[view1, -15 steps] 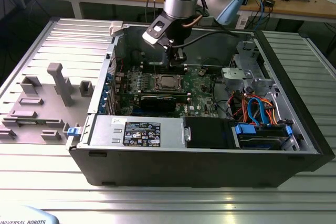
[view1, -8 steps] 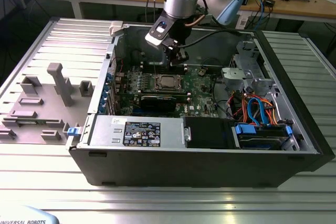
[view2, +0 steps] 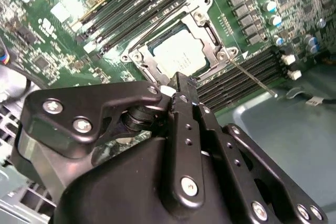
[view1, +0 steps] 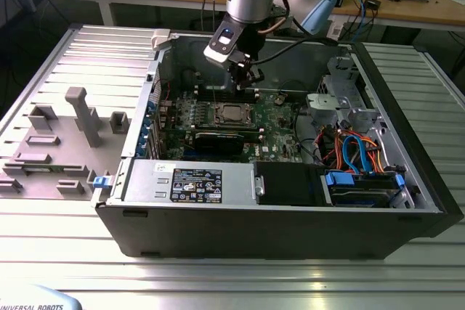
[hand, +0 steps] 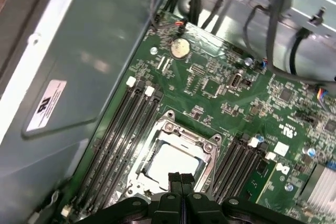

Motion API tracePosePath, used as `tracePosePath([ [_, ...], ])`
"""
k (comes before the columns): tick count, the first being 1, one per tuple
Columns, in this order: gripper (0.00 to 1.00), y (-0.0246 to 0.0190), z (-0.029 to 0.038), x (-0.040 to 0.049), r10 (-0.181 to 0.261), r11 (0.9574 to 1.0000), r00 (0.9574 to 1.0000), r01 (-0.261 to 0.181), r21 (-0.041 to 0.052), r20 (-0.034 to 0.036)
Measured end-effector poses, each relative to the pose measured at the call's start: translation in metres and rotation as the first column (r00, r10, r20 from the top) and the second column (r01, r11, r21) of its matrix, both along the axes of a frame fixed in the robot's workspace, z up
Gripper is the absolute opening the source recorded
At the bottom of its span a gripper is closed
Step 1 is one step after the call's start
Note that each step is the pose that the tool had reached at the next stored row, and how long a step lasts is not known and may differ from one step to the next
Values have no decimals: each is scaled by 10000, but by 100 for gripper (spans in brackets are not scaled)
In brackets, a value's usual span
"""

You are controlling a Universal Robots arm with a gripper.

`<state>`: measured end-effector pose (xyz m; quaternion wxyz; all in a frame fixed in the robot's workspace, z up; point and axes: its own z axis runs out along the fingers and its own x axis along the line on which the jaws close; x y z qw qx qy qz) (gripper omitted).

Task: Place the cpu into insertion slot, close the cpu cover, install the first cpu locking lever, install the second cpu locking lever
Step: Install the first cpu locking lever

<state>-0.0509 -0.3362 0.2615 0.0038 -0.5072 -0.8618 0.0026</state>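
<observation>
Gripper (hand: 181,178) fingers pressed together, empty, poised just over insertion slot (view1: 232,114), hiding its near edge. Cpu (view2: 181,56) seated in slot; cpu cover (view2: 209,34) apparently down around it. Thin lever (view2: 254,80) juts from slot across memory slots (view2: 231,85).

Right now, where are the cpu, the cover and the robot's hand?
cpu (view2: 181,56): second wrist view, middle of its silver top.
cover (hand: 189,137): first wrist view, one side of its metal frame.
hand (hand: 180,176): first wrist view, midway between its fingertips.
</observation>
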Motion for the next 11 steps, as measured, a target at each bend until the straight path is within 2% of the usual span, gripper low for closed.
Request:
tracePosePath([
  [2,11,0,-1,0,511,9987,9987,-511,2,1],
  [4,11,0,-1,-1,818,9967,9967,-818,2,1],
  [11,11,0,-1,-1,845,9964,9964,-845,2,1],
])
